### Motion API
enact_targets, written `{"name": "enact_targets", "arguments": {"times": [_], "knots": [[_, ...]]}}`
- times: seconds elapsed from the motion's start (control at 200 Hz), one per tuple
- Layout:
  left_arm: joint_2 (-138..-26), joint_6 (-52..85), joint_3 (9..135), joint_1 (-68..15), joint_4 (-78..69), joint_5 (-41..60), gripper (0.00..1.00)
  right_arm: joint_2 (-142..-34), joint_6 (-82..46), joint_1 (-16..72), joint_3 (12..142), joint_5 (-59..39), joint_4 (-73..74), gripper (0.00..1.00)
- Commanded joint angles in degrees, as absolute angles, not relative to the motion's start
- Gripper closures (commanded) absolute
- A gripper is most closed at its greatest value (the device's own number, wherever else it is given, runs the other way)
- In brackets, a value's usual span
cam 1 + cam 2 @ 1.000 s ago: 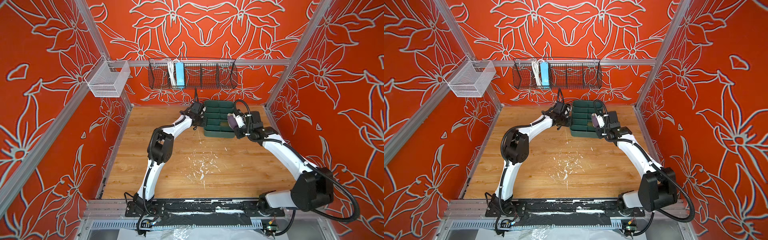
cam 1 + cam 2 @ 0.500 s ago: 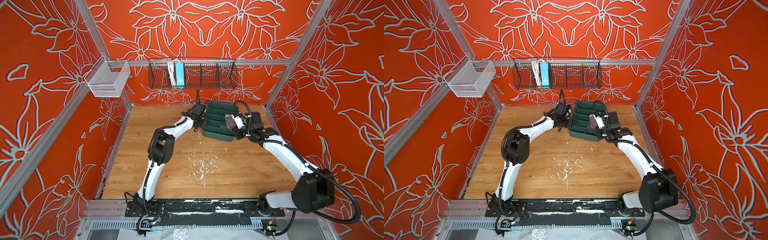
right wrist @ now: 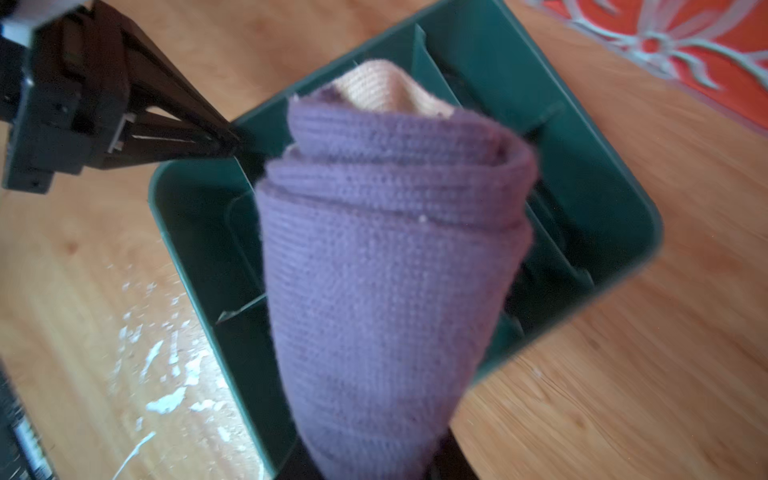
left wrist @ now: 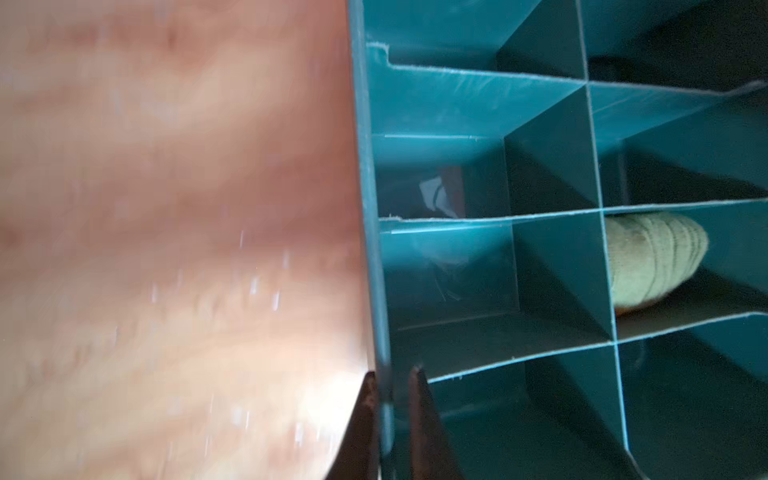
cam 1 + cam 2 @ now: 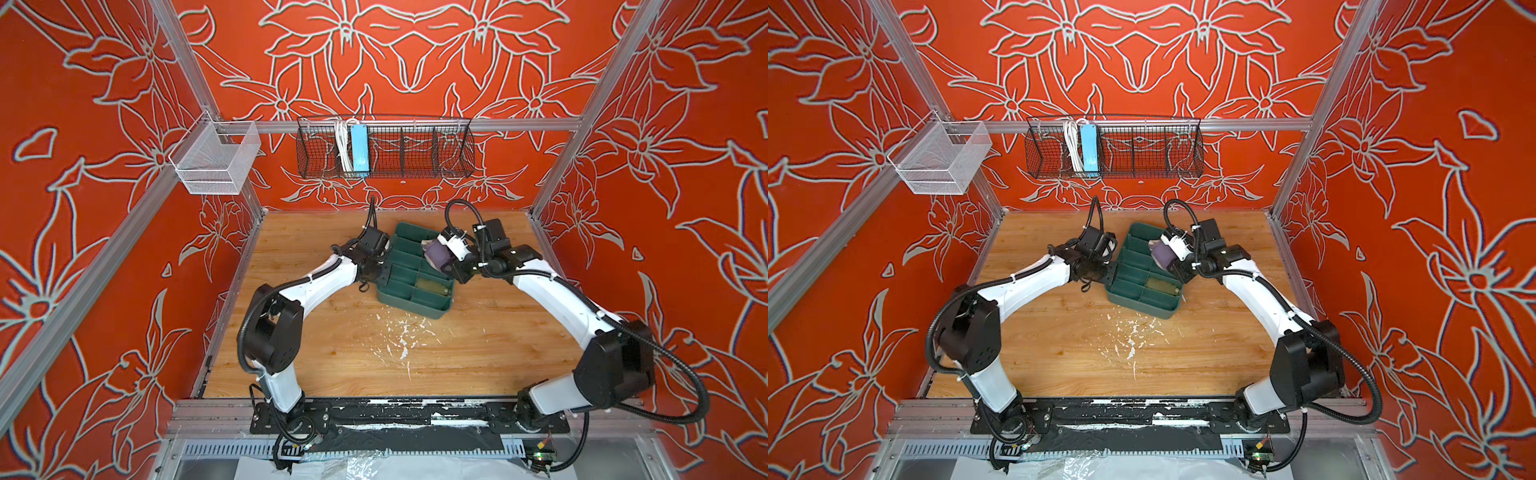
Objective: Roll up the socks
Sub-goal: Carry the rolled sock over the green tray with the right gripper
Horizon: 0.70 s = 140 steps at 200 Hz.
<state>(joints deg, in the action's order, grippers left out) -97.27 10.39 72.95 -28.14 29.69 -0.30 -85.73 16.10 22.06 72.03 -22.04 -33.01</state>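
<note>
Clamping my left gripper (image 4: 392, 376) on one tray (image 5: 415, 309) at nine o'clock, my right gripper (image 3: 370, 465) squeezes one purple sock (image 3: 386, 270); one olive sock (image 4: 652, 257) inside, five o'clock.

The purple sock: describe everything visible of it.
The purple sock is a ribbed knit, rolled into a tight bundle. Its layered folds show, and a beige patch pokes out at the far end. The right hand clamps its near end and holds it in the air over the green divided tray. Whether it touches the tray cannot be told. Nothing else touches it.
</note>
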Motion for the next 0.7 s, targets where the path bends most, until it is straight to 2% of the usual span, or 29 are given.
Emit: {"name": "enact_targets", "arguments": {"times": [0.0,0.265,0.41,0.581,0.696], "knots": [[-92.2,12.2,65.0,-28.5,29.5,-1.7,0.95,-87.8,20.9,25.7,74.5,-24.4,-37.2,1.0],[-77.4,18.1,50.1,-30.7,27.9,-1.0,0.9,-93.2,31.0,32.5,77.4,-27.1,-37.2,1.0],[-70.5,18.3,47.5,-31.2,29.0,-1.3,0.69,-97.6,36.7,34.9,81.9,-25.7,-38.5,1.0],[-60.5,14.4,48.8,-31.2,30.4,-5.5,0.38,-103.7,38.9,35.8,88.1,-25.4,-40.4,1.0],[-57.1,10.1,52.5,-31.0,33.0,-8.4,0.31,-106.9,41.9,37.8,91.1,-23.1,-43.0,1.0]]}}
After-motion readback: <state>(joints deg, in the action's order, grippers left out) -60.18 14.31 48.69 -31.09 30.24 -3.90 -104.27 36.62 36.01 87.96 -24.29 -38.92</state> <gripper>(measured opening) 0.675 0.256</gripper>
